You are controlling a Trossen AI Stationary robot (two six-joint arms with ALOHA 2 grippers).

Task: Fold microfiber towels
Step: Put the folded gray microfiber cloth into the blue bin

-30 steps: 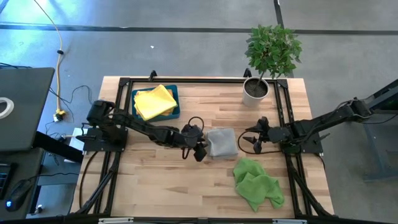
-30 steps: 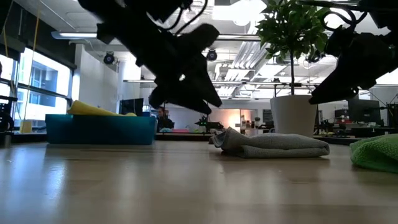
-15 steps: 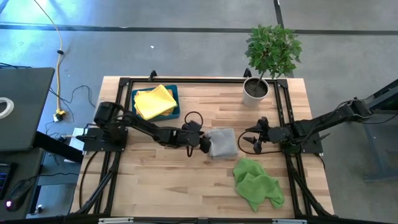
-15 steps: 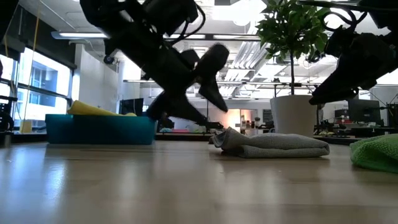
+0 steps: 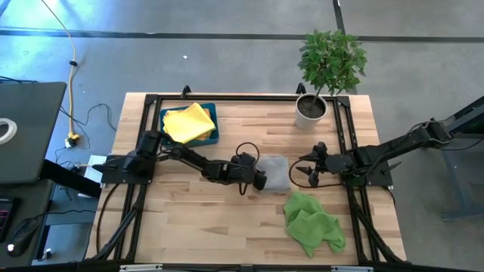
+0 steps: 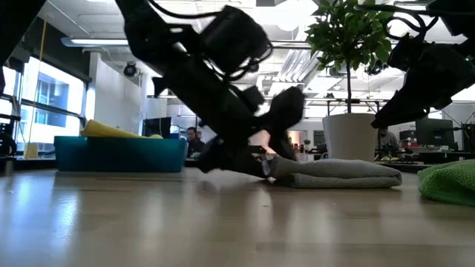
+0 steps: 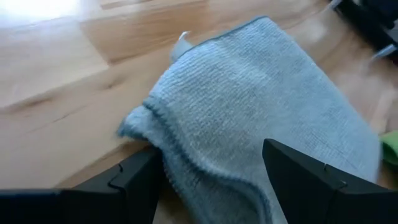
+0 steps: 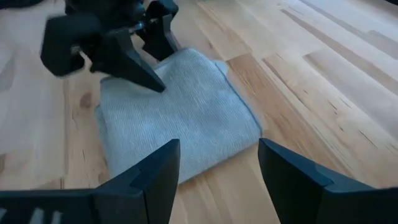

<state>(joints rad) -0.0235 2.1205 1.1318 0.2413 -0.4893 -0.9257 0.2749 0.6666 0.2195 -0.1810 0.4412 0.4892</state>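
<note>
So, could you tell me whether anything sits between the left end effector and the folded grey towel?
Nothing visible does. The left end effector is open with its fingers straddling the near edge of the grey towel, low over the wooden table.

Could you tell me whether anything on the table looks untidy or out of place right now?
Yes: the green towel lies crumpled near the table's front edge, unfolded, unlike the folded grey towel that the open left claw is straddling, and the yellow towel in the tray.
</note>
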